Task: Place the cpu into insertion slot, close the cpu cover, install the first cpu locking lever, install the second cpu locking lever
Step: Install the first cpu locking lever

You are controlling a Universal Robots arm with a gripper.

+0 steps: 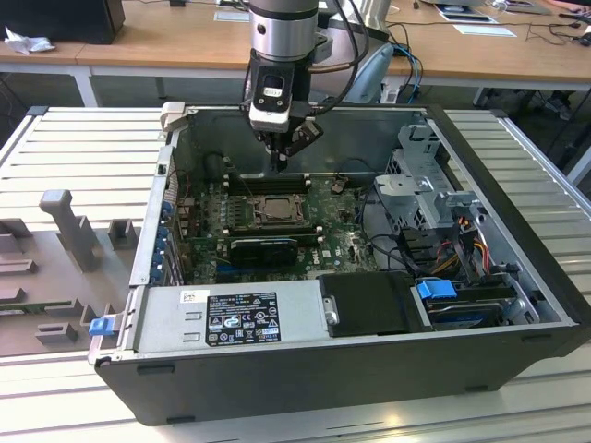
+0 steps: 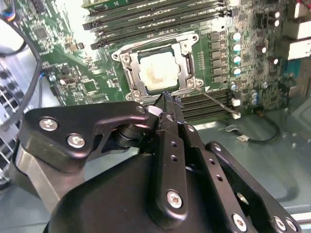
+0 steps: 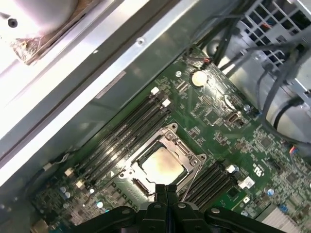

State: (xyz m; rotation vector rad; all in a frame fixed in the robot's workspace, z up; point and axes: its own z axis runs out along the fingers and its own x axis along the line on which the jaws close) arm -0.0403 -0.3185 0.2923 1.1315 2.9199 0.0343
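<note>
Hovering above one cpu (image 2: 156, 73) framed by one cpu cover (image 2: 186, 46), one tool (image 3: 166, 189) pinched closed, empty

Lighting and picture quality, three views.
We log bright, even room light from overhead in the exterior view; the inside of the computer case (image 1: 369, 138) sits in soft shadow. In the second wrist view glare whitens the cpu (image 2: 156, 73) and part of the motherboard (image 2: 73, 73), while the gripper (image 2: 167, 96) reads dark, slightly soft. In the first wrist view the case's metal edge burns to white.
</note>
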